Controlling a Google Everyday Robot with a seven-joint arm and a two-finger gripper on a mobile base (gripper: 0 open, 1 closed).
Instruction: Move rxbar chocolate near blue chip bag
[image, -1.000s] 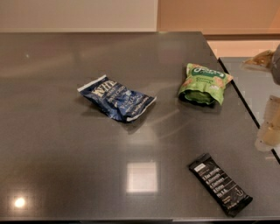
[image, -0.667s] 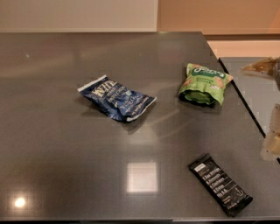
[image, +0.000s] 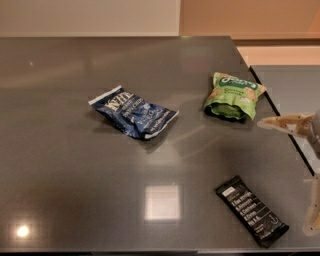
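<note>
The rxbar chocolate (image: 252, 210), a slim black bar with white text lines, lies flat near the table's front right corner. The blue chip bag (image: 133, 112), crumpled navy foil with white lettering, lies near the table's middle, well to the left of the bar and farther back. My gripper (image: 286, 176) reaches in from the right edge, above the table and just right of the bar. Its two pale fingers (image: 282, 123) are spread wide apart and hold nothing.
A bright green snack bag (image: 231, 95) lies at the right of the dark grey table (image: 65, 170), behind the bar. The table's right edge runs just past the bar and the green bag. A bright light reflection lies on the table left of the bar.
The gripper has come further into view from the right edge, and its two fingers now show spread apart near the bar. The bags and the bar have not moved.
</note>
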